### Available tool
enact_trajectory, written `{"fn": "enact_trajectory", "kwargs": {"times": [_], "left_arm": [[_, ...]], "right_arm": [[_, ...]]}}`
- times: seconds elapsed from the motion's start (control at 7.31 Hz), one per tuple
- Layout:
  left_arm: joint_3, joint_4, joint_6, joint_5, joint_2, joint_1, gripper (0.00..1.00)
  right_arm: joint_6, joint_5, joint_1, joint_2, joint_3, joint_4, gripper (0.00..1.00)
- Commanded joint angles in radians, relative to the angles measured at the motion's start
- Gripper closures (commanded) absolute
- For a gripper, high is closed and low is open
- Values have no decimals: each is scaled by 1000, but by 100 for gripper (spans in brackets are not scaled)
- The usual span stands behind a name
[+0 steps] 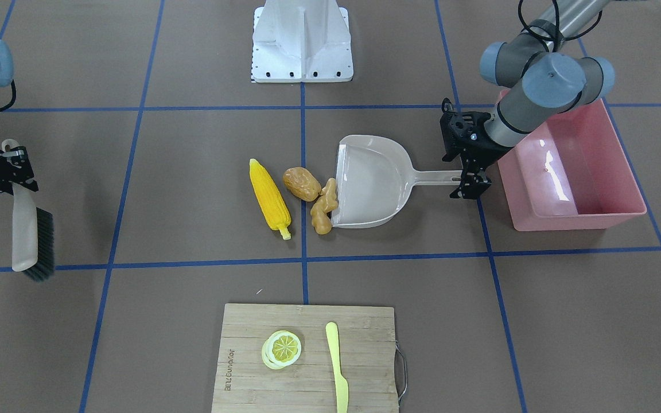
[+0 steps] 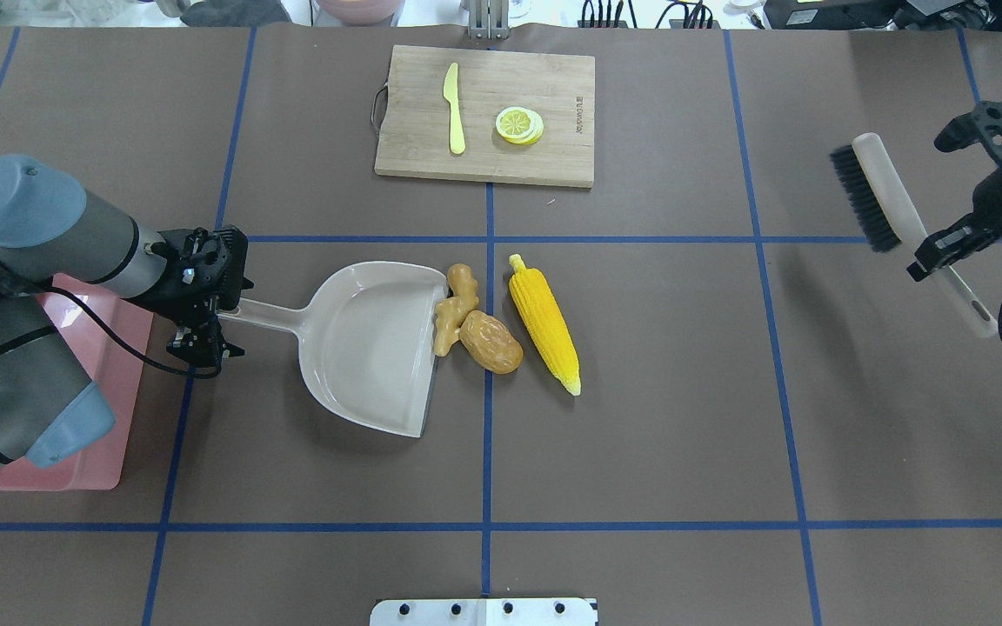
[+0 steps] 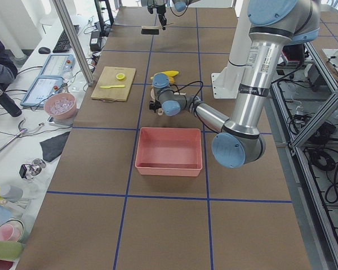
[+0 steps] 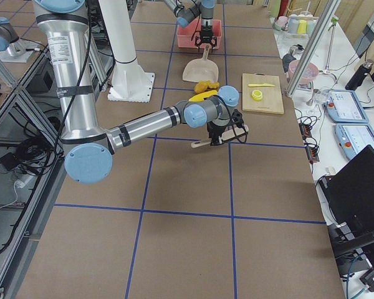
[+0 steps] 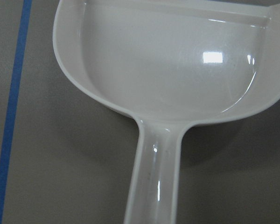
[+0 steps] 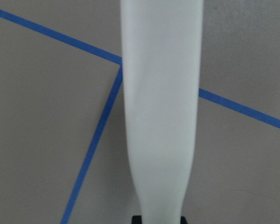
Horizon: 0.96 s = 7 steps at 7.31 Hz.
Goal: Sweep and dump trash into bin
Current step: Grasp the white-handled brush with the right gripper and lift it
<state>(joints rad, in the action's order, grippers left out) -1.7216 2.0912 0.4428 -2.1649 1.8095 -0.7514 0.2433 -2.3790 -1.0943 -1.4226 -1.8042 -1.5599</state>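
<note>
The corn cob (image 2: pixel 544 322), the brown potato piece (image 2: pixel 490 342) and the ginger root (image 2: pixel 453 309) lie together at the table's middle. The ginger touches the open lip of the beige dustpan (image 2: pixel 370 348). My left gripper (image 2: pixel 205 306) is open just above the dustpan's handle (image 5: pixel 154 177); the pan is empty. The pink bin (image 1: pixel 580 221) stands just behind that gripper, empty, partly hidden under the left arm in the overhead view (image 2: pixel 136 391). My right gripper (image 2: pixel 945 252) is shut on the handle of a black-bristled brush (image 2: pixel 879 187), far off to the side of the trash.
A wooden cutting board (image 2: pixel 553 165) at the far side holds a lemon slice (image 2: pixel 518 123) and a pale yellow knife (image 2: pixel 454 109). The white robot base (image 1: pixel 302 40) is at the near edge.
</note>
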Motion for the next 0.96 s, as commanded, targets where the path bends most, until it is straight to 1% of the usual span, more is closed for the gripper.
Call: {"fn": "enact_trajectory", "kwargs": {"times": [0.0,0.14,0.27,0.41,0.68,0.82], "left_arm": [[-16,-6,36,-9,-13,-14,4],[-9,-10,36,-7,-13,-13,4],[-9,-7,36,-16,-16,-20,4],[-4,-5,37,-44,-18,-31,4],[-16,-8,39,-52,-19,-36,4],[-15,-10,43,-52,-18,-39,4]], "right_arm": [[244,-64,7,52,-3,-8,100],[348,-92,30,94,14,-8,100],[400,-92,77,125,22,-8,100],[442,-92,120,170,55,1,100],[503,-117,175,258,97,3,100],[505,-97,218,284,100,1,100]]}}
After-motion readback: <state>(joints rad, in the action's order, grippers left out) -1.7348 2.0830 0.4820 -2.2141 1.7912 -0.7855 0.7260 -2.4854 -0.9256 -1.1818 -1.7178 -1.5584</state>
